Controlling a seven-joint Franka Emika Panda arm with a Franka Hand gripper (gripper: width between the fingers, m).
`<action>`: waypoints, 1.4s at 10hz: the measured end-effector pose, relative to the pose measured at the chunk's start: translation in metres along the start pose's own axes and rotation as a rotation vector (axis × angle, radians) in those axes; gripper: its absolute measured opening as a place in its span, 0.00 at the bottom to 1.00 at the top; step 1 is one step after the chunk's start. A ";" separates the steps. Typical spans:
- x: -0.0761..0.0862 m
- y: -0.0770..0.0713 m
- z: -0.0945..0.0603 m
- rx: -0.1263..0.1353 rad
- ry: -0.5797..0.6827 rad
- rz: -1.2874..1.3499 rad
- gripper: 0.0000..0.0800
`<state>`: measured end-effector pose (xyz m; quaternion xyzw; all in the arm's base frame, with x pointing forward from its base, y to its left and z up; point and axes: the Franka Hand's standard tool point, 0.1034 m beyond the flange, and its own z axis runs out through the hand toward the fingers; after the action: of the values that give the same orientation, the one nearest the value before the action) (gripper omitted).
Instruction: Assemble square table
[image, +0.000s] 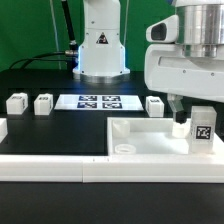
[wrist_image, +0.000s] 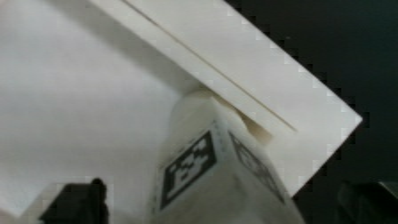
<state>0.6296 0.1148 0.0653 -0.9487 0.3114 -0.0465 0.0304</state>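
Observation:
The white square tabletop (image: 150, 140) lies at the exterior view's right, inner side up, its raised rim facing me. A white leg (image: 201, 127) with a black-and-white tag stands upright in its near right corner. My gripper (image: 189, 112) hangs just above that leg, open. In the wrist view the leg (wrist_image: 214, 165) rises between my two dark fingertips (wrist_image: 75, 200), and a gap shows on each side, so neither touches it. Behind it runs the tabletop's rim (wrist_image: 222, 62). Three more legs (image: 15, 102) (image: 43, 103) (image: 154, 105) lie loose on the black table.
The marker board (image: 98, 101) lies flat at the middle of the table, in front of the robot base (image: 100, 50). A long white border rail (image: 50, 166) runs along the front edge. A round socket (image: 123, 147) shows in the tabletop's near left corner.

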 end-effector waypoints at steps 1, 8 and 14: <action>0.006 0.001 -0.001 0.012 0.022 -0.123 0.81; 0.008 -0.002 0.000 0.025 0.052 -0.265 0.36; 0.007 0.006 0.001 -0.001 0.023 0.532 0.36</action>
<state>0.6319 0.1061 0.0645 -0.8330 0.5500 -0.0476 0.0375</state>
